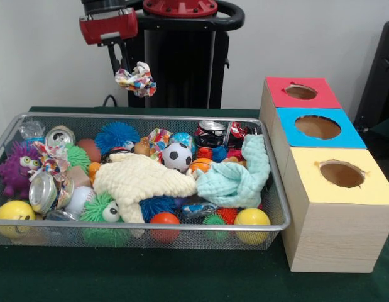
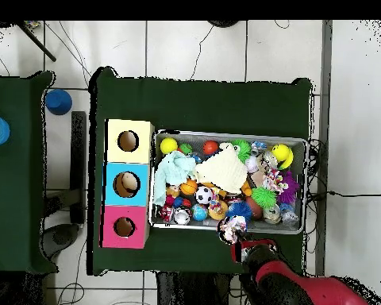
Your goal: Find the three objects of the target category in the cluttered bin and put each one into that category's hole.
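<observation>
The wire mesh bin (image 1: pixel 181 227) is full of mixed toys, cans and cloths; it also shows in the overhead view (image 2: pixel 306 187). My gripper (image 1: pixel 127 69) hangs above the bin's far rim, shut on a crumpled multicoloured wrapper (image 1: pixel 137 80). In the overhead view the gripper (image 2: pixel 236 241) holds the wrapper (image 2: pixel 232 227) over the rim nearest the robot. A small tan-brown patch (image 1: pixel 77 177) shows between a crushed can and a baseball; I cannot tell if it is a plush animal. No plush animal shows plainly.
Three wooden boxes with round holes stand beside the bin: red (image 1: pixel 301 92), blue (image 1: pixel 318 128) and yellow (image 1: pixel 340 174). A cream waffle cloth (image 1: pixel 141 179) and a mint one (image 1: pixel 238 179) cover the middle. Spiky balls, a small football (image 1: pixel 177 156) and cans lie around them.
</observation>
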Controlling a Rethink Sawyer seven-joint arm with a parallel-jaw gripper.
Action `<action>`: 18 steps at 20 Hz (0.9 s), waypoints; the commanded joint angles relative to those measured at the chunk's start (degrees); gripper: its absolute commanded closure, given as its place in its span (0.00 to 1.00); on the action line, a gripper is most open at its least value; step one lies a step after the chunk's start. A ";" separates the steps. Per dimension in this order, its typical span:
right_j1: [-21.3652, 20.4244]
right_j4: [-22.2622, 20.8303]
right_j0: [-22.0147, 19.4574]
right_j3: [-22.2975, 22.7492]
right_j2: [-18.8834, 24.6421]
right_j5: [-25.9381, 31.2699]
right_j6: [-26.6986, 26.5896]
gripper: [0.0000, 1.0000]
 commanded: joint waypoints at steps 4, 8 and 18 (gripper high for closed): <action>-0.72 -1.92 0.35 2.96 0.34 3.70 1.33 1.00; -0.14 -2.71 1.17 2.62 -0.83 3.02 1.90 1.00; -0.92 -1.24 3.50 1.33 -1.25 4.06 2.43 1.00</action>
